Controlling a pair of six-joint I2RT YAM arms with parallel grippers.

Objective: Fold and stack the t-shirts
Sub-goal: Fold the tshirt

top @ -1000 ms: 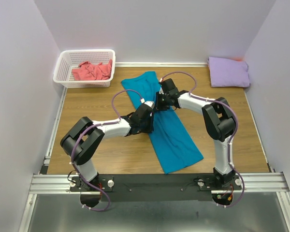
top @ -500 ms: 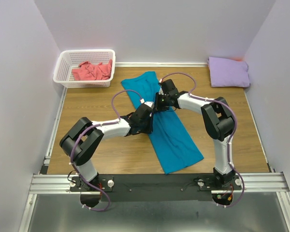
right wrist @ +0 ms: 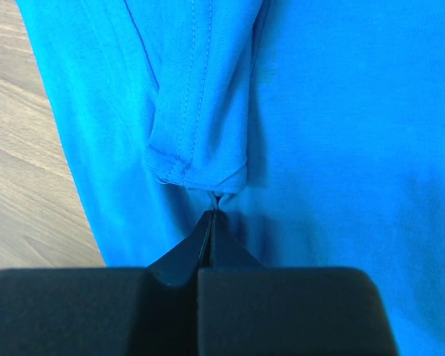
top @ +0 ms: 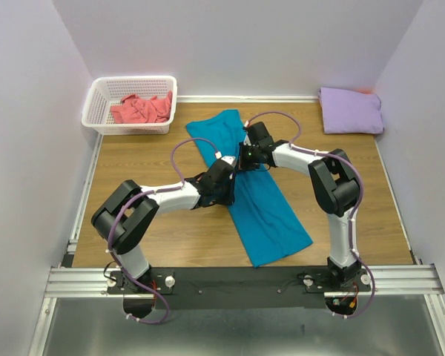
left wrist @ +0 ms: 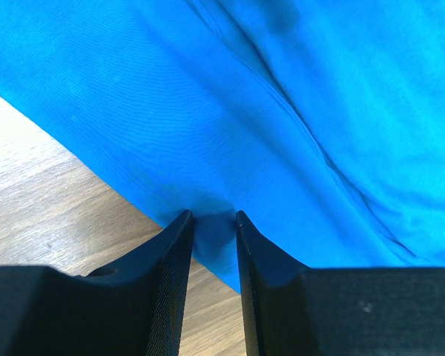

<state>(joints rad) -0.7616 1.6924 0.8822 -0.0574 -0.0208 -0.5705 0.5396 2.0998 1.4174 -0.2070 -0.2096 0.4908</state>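
Cloth of the teal-blue t-shirt (top: 271, 208) lies on the desk (top: 133, 163) beneath both arms, long axis crossing between them; I see my left end effector (left wrist: 213, 216) pinching its edge, right end effector (right wrist: 213, 215) closed just behind a hem (right wrist: 196, 159).

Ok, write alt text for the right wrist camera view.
The right tool, shut to a point, touches a teal-blue t-shirt just below a folded, stitched hem. The wooden table shows at the left.

teal t-shirt (top: 271, 211): matt knit cloth, stitched hem. table (top: 141, 152): matt wood grain. basket (top: 95, 110), left of the shirt: white lattice plastic. left gripper (left wrist: 213, 216) fingers (left wrist: 170, 282): black, finely textured.
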